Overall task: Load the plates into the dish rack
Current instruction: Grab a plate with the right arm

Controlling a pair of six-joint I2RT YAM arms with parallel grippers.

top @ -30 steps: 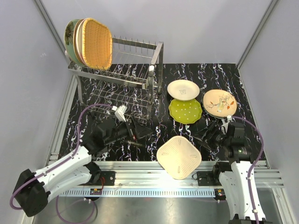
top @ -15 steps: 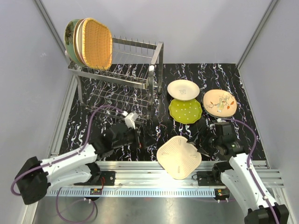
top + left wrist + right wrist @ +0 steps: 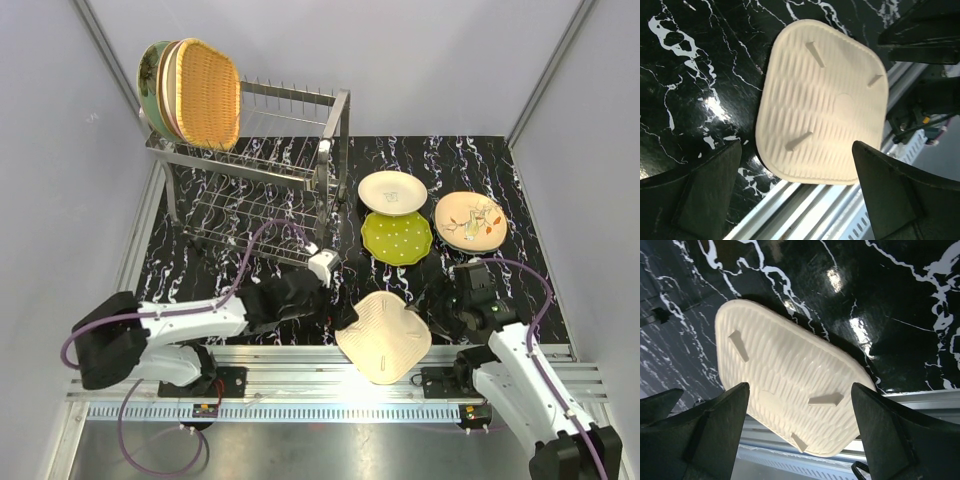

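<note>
A cream woven plate (image 3: 384, 336) lies upside down at the table's near edge, overhanging the metal rail; it shows in the left wrist view (image 3: 822, 100) and the right wrist view (image 3: 790, 390). My left gripper (image 3: 340, 312) is open at its left edge. My right gripper (image 3: 428, 312) is open at its right edge. Neither holds it. The dish rack (image 3: 260, 170) stands at the back left with an orange wicker plate (image 3: 208, 92) and others upright at its left end. A cream plate (image 3: 392, 191), a lime dotted plate (image 3: 397, 238) and a beige floral plate (image 3: 470, 221) lie right of it.
The metal rail (image 3: 300, 360) runs along the near edge of the black marbled table (image 3: 520, 180). Grey walls close in the left, back and right sides.
My left gripper has swung right from in front of the rack to the cream woven plate's left edge. My right gripper has moved slightly down at the plate's right edge.
</note>
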